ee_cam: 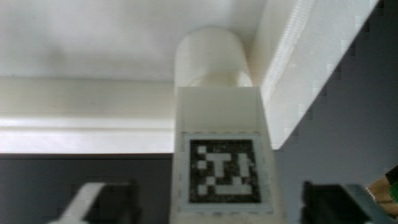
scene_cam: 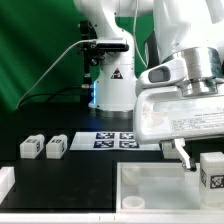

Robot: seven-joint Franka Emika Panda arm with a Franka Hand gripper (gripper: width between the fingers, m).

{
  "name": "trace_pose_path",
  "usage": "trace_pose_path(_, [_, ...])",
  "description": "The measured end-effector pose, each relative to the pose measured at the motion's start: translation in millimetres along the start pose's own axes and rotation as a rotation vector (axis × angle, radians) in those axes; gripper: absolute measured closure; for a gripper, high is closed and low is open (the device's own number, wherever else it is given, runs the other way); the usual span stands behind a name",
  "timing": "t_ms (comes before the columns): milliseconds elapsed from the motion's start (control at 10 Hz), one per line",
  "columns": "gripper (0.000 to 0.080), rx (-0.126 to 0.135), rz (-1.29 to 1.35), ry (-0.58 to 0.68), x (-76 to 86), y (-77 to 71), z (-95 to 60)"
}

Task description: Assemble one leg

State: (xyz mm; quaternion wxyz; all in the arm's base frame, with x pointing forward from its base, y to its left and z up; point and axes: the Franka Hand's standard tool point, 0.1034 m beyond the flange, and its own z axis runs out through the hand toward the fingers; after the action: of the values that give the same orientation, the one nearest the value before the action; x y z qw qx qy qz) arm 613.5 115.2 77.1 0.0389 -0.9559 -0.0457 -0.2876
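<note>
In the wrist view a white leg [ee_cam: 222, 140] with a black-and-white tag lies between my two fingers, its round peg end pointing at the white panel [ee_cam: 89, 100]. My gripper [ee_cam: 217, 205] is open: the dark fingers [ee_cam: 98, 200] stand on either side of the leg with a gap on each side. In the exterior view the gripper [scene_cam: 190, 158] hangs low at the right, next to a tagged leg [scene_cam: 212, 172] by the large white tray-like panel [scene_cam: 150, 190]. Two more legs [scene_cam: 42, 147] sit at the exterior view's left.
The marker board [scene_cam: 115, 139] lies on the black table in front of the robot base [scene_cam: 110, 85]. A white part [scene_cam: 5, 182] shows at the lower left edge. A green backdrop stands behind.
</note>
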Motion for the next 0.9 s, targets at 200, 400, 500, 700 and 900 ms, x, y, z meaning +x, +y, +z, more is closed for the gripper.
trace_pose_path(200, [0.017, 0.0, 0.0, 0.0, 0.0, 0.1, 0.0])
trace_pose_path(400, [0.0154, 0.0, 0.0, 0.0, 0.0, 0.1, 0.0])
trace_pose_path(500, [0.0154, 0.0, 0.0, 0.0, 0.0, 0.1, 0.0])
trace_pose_path(700, [0.0151, 0.0, 0.0, 0.0, 0.0, 0.1, 0.0])
trace_pose_path(900, [0.0151, 0.0, 0.0, 0.0, 0.0, 0.1, 0.0])
